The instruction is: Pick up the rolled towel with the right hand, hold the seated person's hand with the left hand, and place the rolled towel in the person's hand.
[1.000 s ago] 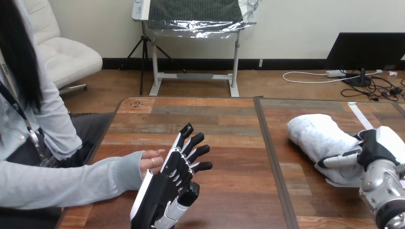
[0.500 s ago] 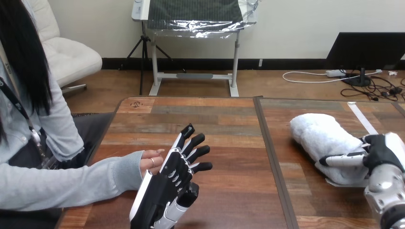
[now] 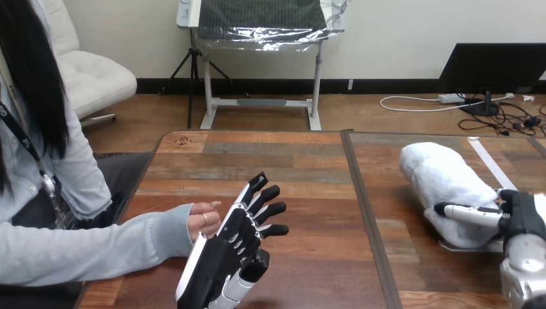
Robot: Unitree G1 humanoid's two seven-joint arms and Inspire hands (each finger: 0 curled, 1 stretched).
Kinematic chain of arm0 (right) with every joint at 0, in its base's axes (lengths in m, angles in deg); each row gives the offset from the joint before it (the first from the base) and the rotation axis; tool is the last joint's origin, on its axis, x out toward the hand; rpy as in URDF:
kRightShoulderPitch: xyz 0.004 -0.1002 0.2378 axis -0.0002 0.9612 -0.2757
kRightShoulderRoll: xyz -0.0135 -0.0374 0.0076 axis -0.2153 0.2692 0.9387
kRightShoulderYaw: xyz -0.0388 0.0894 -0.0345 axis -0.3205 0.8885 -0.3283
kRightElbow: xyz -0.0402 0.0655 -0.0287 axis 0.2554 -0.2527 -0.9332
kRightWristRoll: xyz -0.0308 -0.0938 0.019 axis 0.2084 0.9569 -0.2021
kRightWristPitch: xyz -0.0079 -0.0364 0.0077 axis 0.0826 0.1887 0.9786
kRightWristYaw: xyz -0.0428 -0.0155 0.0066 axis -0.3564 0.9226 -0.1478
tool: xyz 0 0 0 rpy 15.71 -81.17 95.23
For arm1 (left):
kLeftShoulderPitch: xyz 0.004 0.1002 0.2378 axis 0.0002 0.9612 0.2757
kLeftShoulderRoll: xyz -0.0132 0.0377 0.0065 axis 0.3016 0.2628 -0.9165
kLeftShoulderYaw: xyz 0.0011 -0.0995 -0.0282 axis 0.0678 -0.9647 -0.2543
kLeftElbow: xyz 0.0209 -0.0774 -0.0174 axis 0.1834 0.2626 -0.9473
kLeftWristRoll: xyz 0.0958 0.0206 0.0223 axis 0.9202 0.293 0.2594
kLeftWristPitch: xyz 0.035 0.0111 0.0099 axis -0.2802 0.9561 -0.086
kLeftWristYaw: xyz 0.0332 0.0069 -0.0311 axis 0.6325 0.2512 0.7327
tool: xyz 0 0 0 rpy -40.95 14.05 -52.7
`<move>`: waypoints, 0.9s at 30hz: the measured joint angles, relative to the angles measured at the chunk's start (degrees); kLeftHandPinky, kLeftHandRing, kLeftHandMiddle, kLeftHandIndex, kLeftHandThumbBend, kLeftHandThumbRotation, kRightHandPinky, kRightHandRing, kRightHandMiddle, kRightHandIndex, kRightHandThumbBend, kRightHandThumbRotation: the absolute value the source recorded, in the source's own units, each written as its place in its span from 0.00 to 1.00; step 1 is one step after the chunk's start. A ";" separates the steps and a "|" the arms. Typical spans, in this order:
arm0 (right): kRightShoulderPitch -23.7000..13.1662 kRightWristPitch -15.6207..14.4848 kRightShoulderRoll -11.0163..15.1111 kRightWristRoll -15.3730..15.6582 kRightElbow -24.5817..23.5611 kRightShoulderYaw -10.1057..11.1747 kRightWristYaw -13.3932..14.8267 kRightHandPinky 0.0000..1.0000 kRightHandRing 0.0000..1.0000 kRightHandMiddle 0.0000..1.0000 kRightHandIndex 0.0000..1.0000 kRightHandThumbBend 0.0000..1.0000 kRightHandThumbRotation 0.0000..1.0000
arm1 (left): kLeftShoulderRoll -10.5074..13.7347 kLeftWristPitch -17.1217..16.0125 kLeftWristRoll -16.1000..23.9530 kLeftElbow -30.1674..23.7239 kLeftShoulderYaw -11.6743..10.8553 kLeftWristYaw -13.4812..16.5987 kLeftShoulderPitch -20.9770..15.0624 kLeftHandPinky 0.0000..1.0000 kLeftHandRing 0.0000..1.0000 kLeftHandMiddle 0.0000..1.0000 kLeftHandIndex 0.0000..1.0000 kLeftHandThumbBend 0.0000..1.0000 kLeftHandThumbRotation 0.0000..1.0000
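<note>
The rolled towel (image 3: pixel 444 177), white and fluffy, lies on the right half of the table. My right hand (image 3: pixel 521 215) is at its near right end, the thumb (image 3: pixel 467 212) stretched across the towel's front, gripping it. My left hand (image 3: pixel 235 241) stands on edge at the table's near left, fingers straight and spread, pointing away from me. The person's hand (image 3: pixel 203 217) rests on the table just to its left, partly hidden behind it. I cannot tell whether the two touch.
A dark seam (image 3: pixel 364 212) splits the wooden table (image 3: pixel 309 167) into two halves. A strip of white tape (image 3: pixel 467 245) shows under the towel's near end. A strip of white tape (image 3: pixel 487 161) runs along the far right. The person's grey sleeve (image 3: pixel 96 248) crosses the near left edge.
My right hand has drawn to the right and the towel has shifted right with it. My left hand's fingers have moved slightly; the person's hand stays put.
</note>
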 measured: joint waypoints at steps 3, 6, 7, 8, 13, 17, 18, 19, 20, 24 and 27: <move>1.11 2.93 -0.87 -1.68 0.00 1.53 -1.67 0.32 0.32 0.39 0.35 0.75 0.00 | 0.02 -0.57 1.25 0.00 -0.13 0.89 0.00 0.71 0.83 0.88 0.92 1.00 0.81; 2.02 5.42 -1.85 -3.62 0.00 3.10 -3.68 0.31 0.31 0.37 0.35 0.74 0.00 | 0.02 -1.38 2.87 0.00 -0.44 2.20 -0.01 0.70 0.83 0.88 0.92 1.00 0.82; 2.27 6.12 -2.14 -4.32 0.00 3.54 -4.33 0.31 0.31 0.37 0.35 0.73 0.00 | 0.02 -1.69 3.51 0.00 -0.55 2.70 -0.01 0.70 0.83 0.88 0.92 1.00 0.82; 2.50 6.82 -2.47 -4.96 0.00 3.99 -5.09 0.30 0.31 0.37 0.35 0.73 0.00 | 0.03 -1.99 4.04 0.01 -0.64 3.12 -0.01 0.70 0.83 0.88 0.92 1.00 0.82; 3.51 10.44 -4.48 -8.04 -0.01 6.12 -9.06 0.29 0.30 0.36 0.35 0.72 0.00 | 0.12 -3.77 7.07 0.07 -1.12 5.56 -0.05 0.72 0.84 0.87 0.93 1.00 0.80; 3.99 12.89 -6.31 -10.11 -0.02 7.30 -11.84 0.28 0.30 0.36 0.35 0.71 0.00 | 0.44 -5.41 9.71 0.24 -1.47 7.78 -0.20 0.77 0.86 0.87 0.94 1.00 0.76; 4.09 13.42 -6.78 -10.73 -0.03 7.65 -12.64 0.27 0.30 0.36 0.35 0.71 0.00 | 0.59 -5.75 10.33 0.26 -1.55 8.28 -0.26 0.80 0.87 0.87 0.94 1.00 0.75; 4.19 13.96 -7.30 -11.36 -0.06 8.06 -13.58 0.27 0.29 0.36 0.35 0.71 0.00 | 0.73 -6.09 11.11 0.26 -1.63 8.85 -0.31 0.82 0.87 0.87 0.94 1.00 0.74; 4.26 14.39 -7.73 -11.85 -0.11 8.34 -14.27 0.27 0.29 0.36 0.35 0.71 0.00 | 0.83 -6.33 11.79 0.26 -1.75 9.34 -0.35 0.83 0.88 0.87 0.94 1.00 0.74; 4.55 16.19 -9.56 -13.91 -0.55 9.38 -17.47 0.26 0.29 0.36 0.36 0.72 0.00 | 1.49 -6.84 15.72 0.23 -2.74 12.25 -0.62 0.94 0.89 0.88 0.96 1.00 0.70; 4.60 17.10 -10.82 -15.40 -0.98 10.33 -19.84 0.26 0.29 0.36 0.36 0.73 0.00 | 2.09 -6.82 18.99 0.03 -3.53 14.81 -0.74 0.97 0.89 0.88 0.96 1.00 0.69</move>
